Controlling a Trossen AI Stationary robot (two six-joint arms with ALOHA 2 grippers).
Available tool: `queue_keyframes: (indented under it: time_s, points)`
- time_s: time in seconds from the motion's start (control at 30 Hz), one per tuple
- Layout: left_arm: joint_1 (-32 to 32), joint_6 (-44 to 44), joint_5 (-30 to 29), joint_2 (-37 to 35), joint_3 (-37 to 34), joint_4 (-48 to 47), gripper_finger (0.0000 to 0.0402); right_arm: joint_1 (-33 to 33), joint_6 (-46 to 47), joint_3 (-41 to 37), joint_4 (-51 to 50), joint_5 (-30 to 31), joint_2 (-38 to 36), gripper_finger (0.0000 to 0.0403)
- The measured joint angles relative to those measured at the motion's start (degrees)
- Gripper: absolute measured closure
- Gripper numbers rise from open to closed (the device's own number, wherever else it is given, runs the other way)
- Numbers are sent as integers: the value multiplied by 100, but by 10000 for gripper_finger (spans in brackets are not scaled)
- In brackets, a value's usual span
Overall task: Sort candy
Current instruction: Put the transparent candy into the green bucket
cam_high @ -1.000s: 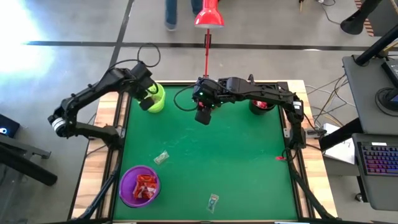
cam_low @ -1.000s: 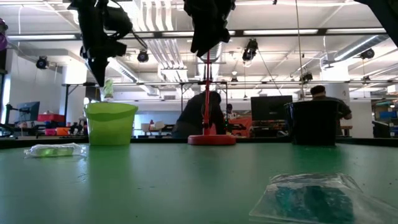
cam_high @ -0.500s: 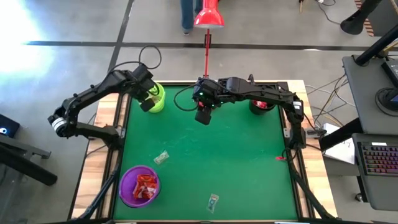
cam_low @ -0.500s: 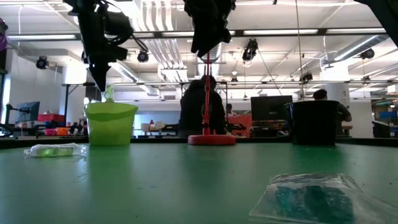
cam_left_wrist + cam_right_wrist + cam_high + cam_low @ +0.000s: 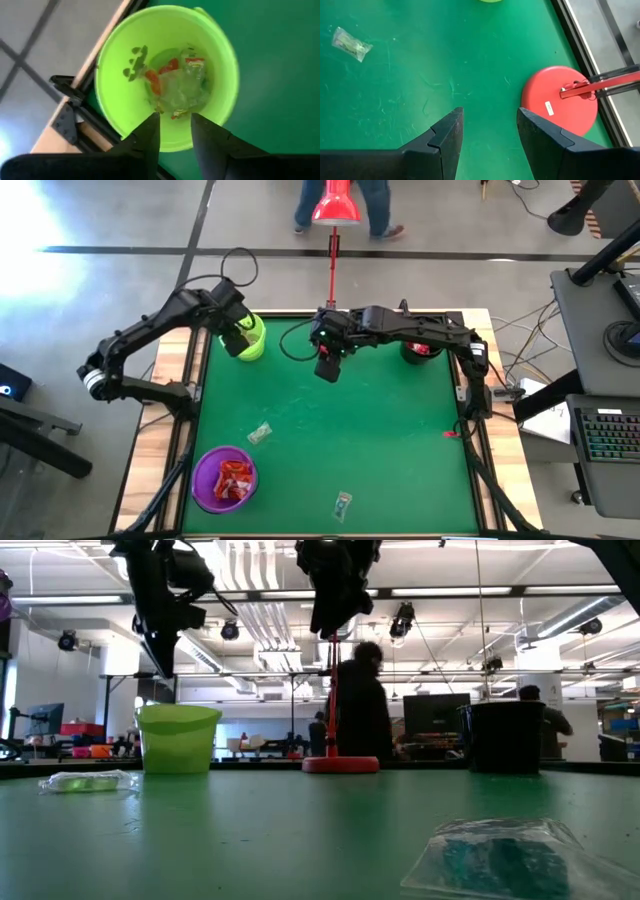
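Looking straight down in the high view, the left gripper (image 5: 240,332) hangs over the lime-green cup (image 5: 250,340) at the far left corner of the green table (image 5: 400,450). The right gripper (image 5: 327,366) hovers over bare mat near the far edge, close to the pole of the red desk lamp (image 5: 335,205). A purple cup (image 5: 224,478) at the near left holds red candy (image 5: 234,478). One clear-wrapped candy (image 5: 260,434) lies on the mat just beyond that cup, and a greenish candy (image 5: 343,502) lies near the front edge. A black cup (image 5: 418,350) with red inside stands at the far right. A person's legs (image 5: 345,202) show on the floor beyond the table.

From table height in the low view, the lime-green cup (image 5: 179,739) stands left, with the left gripper (image 5: 160,615) above its rim. A clear candy (image 5: 88,781) lies left of it, a bluish-green wrapped candy (image 5: 497,862) lies close to the camera, and the black cup (image 5: 505,737) stands right. A person (image 5: 362,705) passes behind the lamp base (image 5: 341,764).

The left wrist view shows its fingers (image 5: 150,142) slightly apart, holding nothing, above the cup (image 5: 115,100), where clear and red-marked candies (image 5: 180,87) rest on the bottom.

The right wrist view shows fingers (image 5: 445,140) partly open and empty over the mat, a clear candy (image 5: 351,44) well off, and the lamp base (image 5: 560,102) bearing a small white label too small to read.
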Motion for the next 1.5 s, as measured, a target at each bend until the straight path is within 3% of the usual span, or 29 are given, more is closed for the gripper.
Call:
queue_keyframes:
  time_s: [0.2, 0.5, 0.83, 1.03, 1.17, 1.5]
  points:
    - [-45, -3, 1178, -65, 151, -502, 287, -1, 0, -120, -2, 0, 0, 225]
    - [-723, -374, 2302, -291, 161, -1384, 273, -4, -141, -126, 18, 2, 0, 225]
    - [-1992, -926, 2346, -379, -51, -888, 274, -4, -157, -126, 17, 2, 0, 225]
    - [-2620, -1331, 2318, -396, -777, -240, 274, -4, -155, -126, -391, 4, -4, 225]
    - [-3035, -1529, 1900, -406, -1219, 328, 274, -4, -155, -126, -879, 7, -4, 225]
    - [-3677, -2436, 1907, -356, -2152, 1492, 274, -7, -155, -135, -868, 13, -4, 225]
